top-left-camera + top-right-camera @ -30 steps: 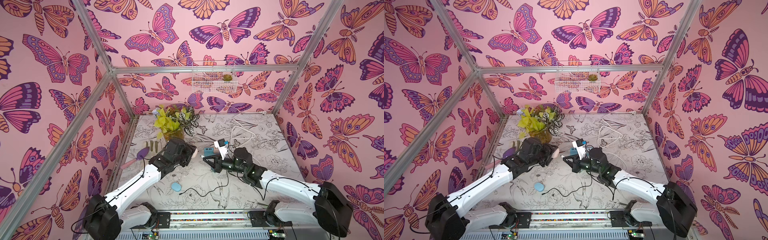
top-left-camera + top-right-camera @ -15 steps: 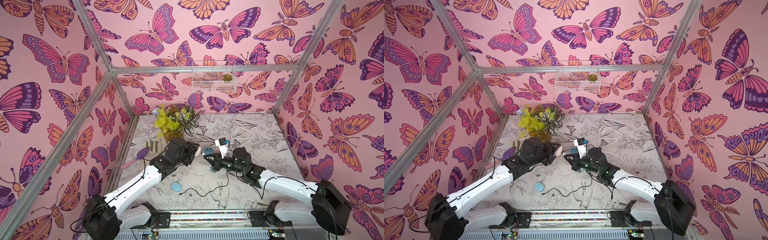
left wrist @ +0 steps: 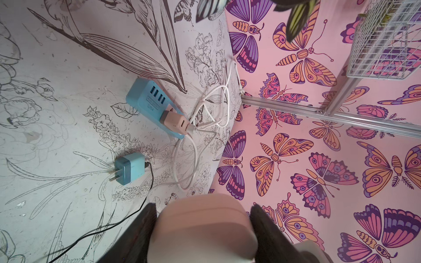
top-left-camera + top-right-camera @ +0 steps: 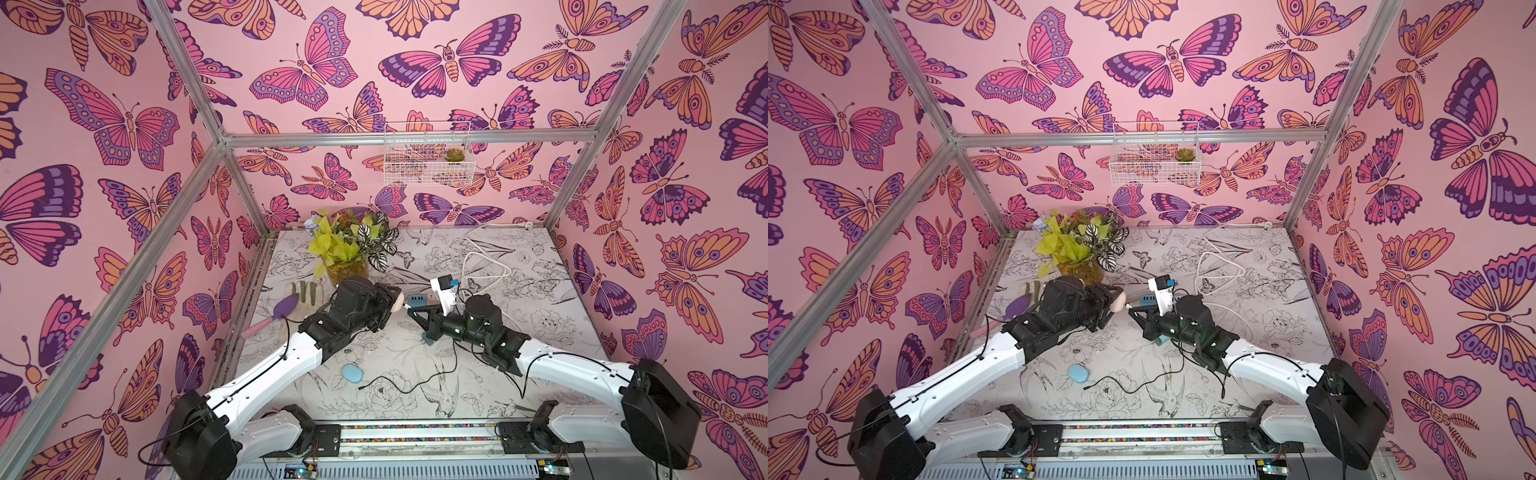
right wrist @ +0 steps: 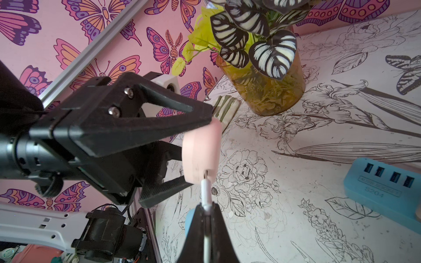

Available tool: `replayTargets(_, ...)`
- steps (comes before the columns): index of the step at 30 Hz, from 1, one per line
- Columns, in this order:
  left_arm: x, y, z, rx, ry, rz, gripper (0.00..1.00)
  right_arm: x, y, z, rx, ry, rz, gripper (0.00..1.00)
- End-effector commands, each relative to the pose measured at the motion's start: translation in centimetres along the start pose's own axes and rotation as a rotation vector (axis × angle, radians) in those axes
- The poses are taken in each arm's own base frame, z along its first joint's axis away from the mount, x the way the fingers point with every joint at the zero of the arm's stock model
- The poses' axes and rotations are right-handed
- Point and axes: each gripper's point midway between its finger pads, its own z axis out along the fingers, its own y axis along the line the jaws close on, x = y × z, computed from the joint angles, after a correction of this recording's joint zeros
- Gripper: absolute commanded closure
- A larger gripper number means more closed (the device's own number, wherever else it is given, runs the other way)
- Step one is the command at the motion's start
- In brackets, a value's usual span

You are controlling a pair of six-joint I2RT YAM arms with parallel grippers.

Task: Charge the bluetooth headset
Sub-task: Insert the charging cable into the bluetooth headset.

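Note:
The bluetooth headset's pale pink case (image 4: 398, 300) (image 4: 1119, 302) is held above the table, and my left gripper (image 4: 390, 302) (image 3: 202, 208) is shut on it. In the left wrist view the case (image 3: 205, 227) fills the gap between the black fingers (image 3: 145, 218). My right gripper (image 4: 409, 309) (image 5: 206, 208) is shut on the white charging cable's plug (image 5: 206, 193). The plug's metal tip sits at the small port on the end of the case (image 5: 201, 154). How far it is in, I cannot tell.
A blue power strip (image 3: 155, 100) (image 5: 385, 189) with a pink adapter (image 3: 175, 120) lies behind the grippers, with white cable coils (image 4: 482, 266) beyond. A blue adapter (image 3: 129, 168) trails a black cable (image 4: 399, 386). Also present: plant pot (image 4: 347, 266), gloves (image 4: 305, 293), purple brush (image 4: 284, 307), blue oval pad (image 4: 352, 373).
The left gripper has raised the case slightly and brought it a little to the right. The right gripper has edged up to it, so the plug tip now meets the case's end.

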Motion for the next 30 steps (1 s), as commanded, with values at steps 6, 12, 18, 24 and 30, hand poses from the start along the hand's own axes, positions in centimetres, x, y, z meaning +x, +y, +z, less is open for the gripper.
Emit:
replayTargets(6,0.4,-0.4,-0.1,0.029,0.010,-0.004,0.62,-0.9,0.2,0.6,-0.005,-0.033,0.010,1.00)
replayTargets(12,1.0,-0.7,-0.1,0.040,0.030,0.000,0.63,-1.6,0.3,0.5,0.002,-0.057,0.003,1.00)
replayTargets(18,1.6,-1.1,0.0,0.059,0.051,0.016,0.72,-1.9,0.5,0.9,0.001,-0.046,-0.001,1.00)
replayTargets(24,2.6,-1.7,0.4,0.090,0.105,0.057,0.90,-2.2,1.2,1.3,-0.022,-0.020,-0.021,1.00)
replayTargets(30,3.8,-2.0,0.0,0.117,0.165,0.109,1.00,-2.9,1.5,1.0,-0.033,-0.032,-0.042,1.00)
